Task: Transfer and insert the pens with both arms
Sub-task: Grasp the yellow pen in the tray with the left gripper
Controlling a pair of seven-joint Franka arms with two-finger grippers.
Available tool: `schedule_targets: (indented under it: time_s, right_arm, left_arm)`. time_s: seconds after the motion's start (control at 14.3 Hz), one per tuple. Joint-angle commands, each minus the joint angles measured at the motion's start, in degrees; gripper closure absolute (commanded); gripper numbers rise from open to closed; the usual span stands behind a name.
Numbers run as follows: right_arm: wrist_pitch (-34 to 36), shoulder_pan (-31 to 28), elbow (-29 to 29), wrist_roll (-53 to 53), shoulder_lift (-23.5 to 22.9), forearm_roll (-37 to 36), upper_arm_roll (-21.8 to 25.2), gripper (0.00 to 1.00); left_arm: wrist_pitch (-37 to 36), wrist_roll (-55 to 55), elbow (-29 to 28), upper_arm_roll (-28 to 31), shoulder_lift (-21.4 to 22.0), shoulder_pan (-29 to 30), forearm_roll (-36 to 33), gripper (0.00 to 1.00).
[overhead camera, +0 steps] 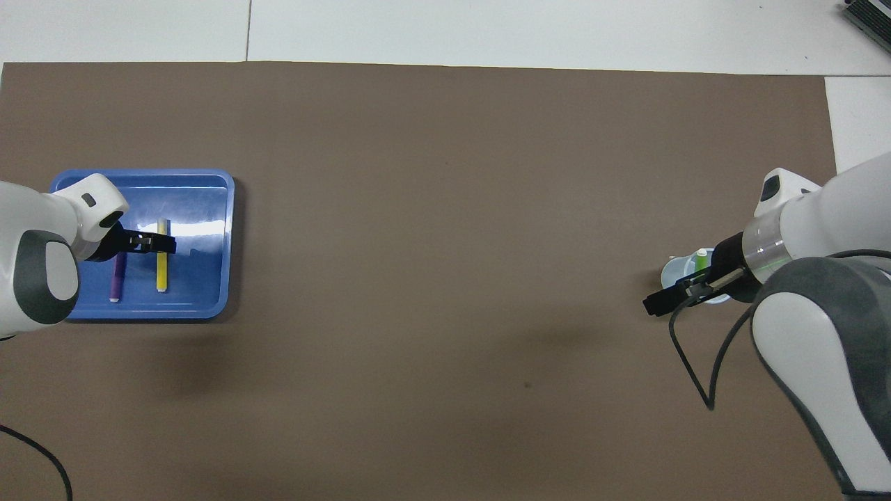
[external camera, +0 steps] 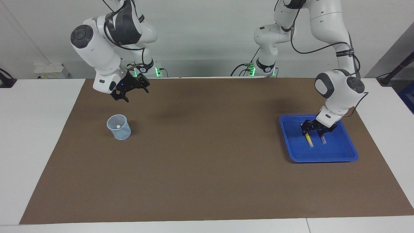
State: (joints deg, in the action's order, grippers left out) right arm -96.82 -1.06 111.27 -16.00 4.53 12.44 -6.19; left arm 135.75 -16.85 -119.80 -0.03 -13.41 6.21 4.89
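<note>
Three pens: one yellow pen (external camera: 309, 139) and one purple pen (overhead camera: 117, 274) in the tray, one green pen (overhead camera: 700, 260) standing in the cup. One blue tray (external camera: 339, 154). One clear cup (external camera: 119, 127). Two robot arms. One brown mat (external camera: 207, 155) on one white worktop (external camera: 35, 129)
</note>
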Motion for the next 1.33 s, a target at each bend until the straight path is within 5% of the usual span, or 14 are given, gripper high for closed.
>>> schedule_targets:
  time_s: [0.0,0.56,0.98,1.26]
  right_arm:
    - [0.8,1.3,0.9,5.3,1.3,2.8,-0.3,0.0]
    - [-1.4,4.7,1.1,12.8,1.4,5.2,-0.5,0.0]
    - [-2.7,4.8,1.5,12.9,1.4,5.5,-0.6,0.0]
    - [-2.9,6.1,1.5,15.9,1.4,5.6,-0.7,0.0]
  left_arm:
    - [1.9,0.1,-0.3,0.5,-0.6,-0.8,-0.7,0.12]
    - [5.1,0.2,-3.5,0.5,-0.6,-0.6,-0.7,0.25]
    - [5.5,0.2,-3.4,0.5,-0.6,-0.6,-0.7,0.93]
    - [5.6,0.2,-3.5,0.5,-0.6,-0.5,-0.5,1.0]
